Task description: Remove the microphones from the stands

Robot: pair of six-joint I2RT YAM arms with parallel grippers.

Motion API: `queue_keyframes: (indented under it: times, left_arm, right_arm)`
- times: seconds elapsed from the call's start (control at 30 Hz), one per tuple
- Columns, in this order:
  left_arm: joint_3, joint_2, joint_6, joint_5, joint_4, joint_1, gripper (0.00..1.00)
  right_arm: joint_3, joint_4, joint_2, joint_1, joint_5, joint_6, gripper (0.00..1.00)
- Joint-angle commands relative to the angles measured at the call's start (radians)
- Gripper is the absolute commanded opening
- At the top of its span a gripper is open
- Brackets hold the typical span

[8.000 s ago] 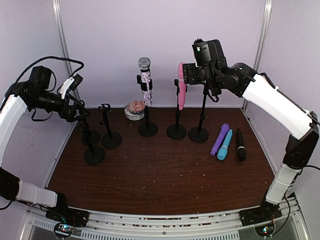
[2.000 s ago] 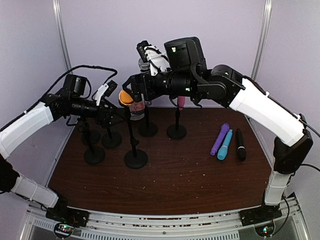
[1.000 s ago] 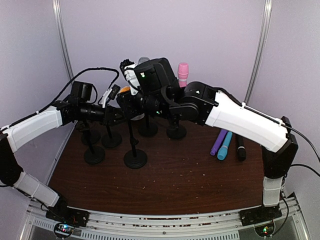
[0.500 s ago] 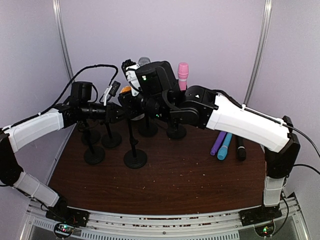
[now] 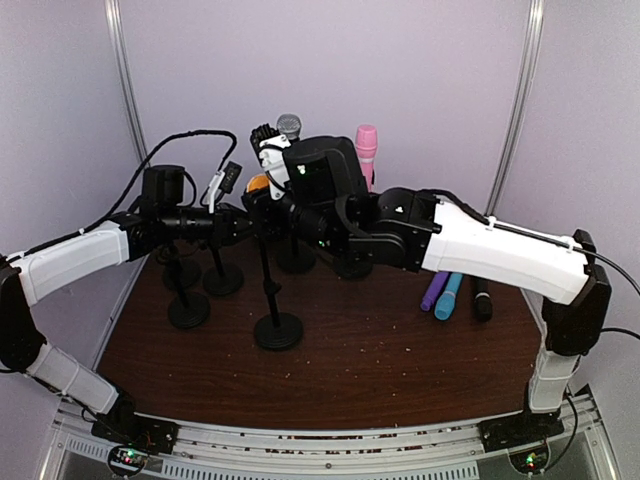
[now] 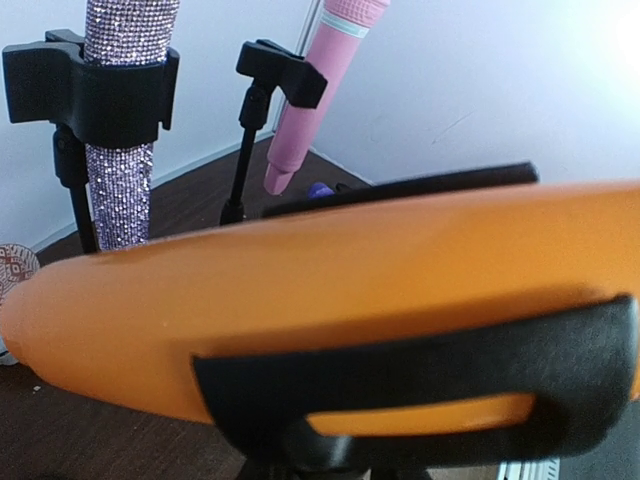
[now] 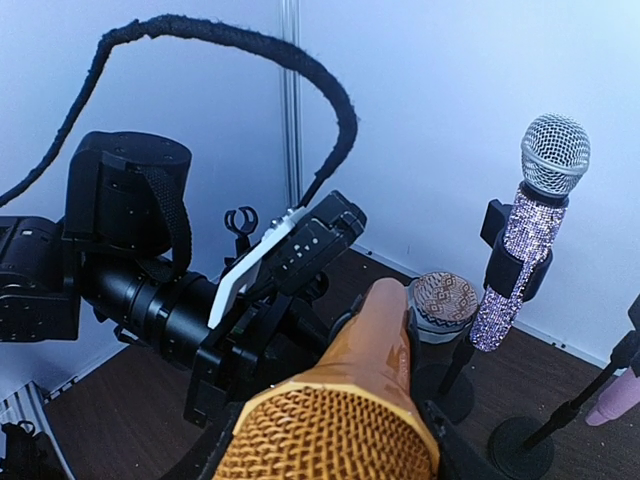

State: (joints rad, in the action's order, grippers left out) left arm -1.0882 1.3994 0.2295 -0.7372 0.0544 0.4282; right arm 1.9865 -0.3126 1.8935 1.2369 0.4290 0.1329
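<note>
L gripper (image 5: 243,222) reaches in from the left w/ jaws pinched nearly closed right by the orange mic (image 6: 320,290). Its wrist cam is filled by the mic body, so what exactly it pinches can't be told; the neck of the stand (image 5: 277,330) under the clip (image 6: 420,390) is the likely spot. The mic is not out yet: it lies across the black clip, near level, atop the stand, which sits mid-table in front of the other stands. R gripper (image 5: 265,192) comes over from the right w/ the mesh head end between part-closed jaws, apparently gripping it. Step in hand, by the look of it: pull the mic free while L braces. To do it well, R should draw along the mic's own axis, head-first, or lift out thru the clip's open side, slow and straight, no twist. L should keep the stand pinned so its base stays flat on the table (image 5: 400,370). Watch the glitter mic (image 7: 515,255) and pink mic (image 6: 315,90) just behind, each clipped in its own stand, since a wide swing could knock them.
</note>
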Motion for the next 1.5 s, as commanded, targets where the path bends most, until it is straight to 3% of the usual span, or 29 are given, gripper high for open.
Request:
queue_keyframes:
  times: [0.0,0.27,0.63,1.03,1.2,1.4,1.47]
  left_arm:
    - [-0.012,0.005,0.039,0.034,-0.006,-0.014,0.0]
    - [-0.061,0.027,-0.014,0.073,0.043,-0.027,0.0]
    - [-0.108,0.064,-0.102,0.177,0.094,-0.027,0.0]
    - [-0.133,0.092,-0.077,0.253,0.116,-0.027,0.0]
    - [-0.145,0.091,-0.072,0.211,0.113,-0.03,0.0]
    - [-0.185,0.084,-0.074,0.004,0.089,-0.023,0.0]
    - [-0.215,0.085,-0.151,-0.045,0.136,-0.01,0.0]
  right_arm:
    - [-0.095,0.104,-0.092,0.038,0.007,-0.038,0.0]
    - [-0.272,0.233,-0.27,0.07,0.038,-0.065,0.0]
    - [-0.489,0.24,-0.525,0.157,0.157,-0.038,0.0]
    - [-0.597,0.263,-0.627,0.225,0.265,-0.045,0.0]
    - [-0.65,0.264,-0.685,0.232,0.317,-0.04,0.0]
    - [-0.766,0.188,-0.766,0.186,0.438,-0.005,0.0]
    - [-0.827,0.138,-0.8,0.136,0.457,0.048,0.0]
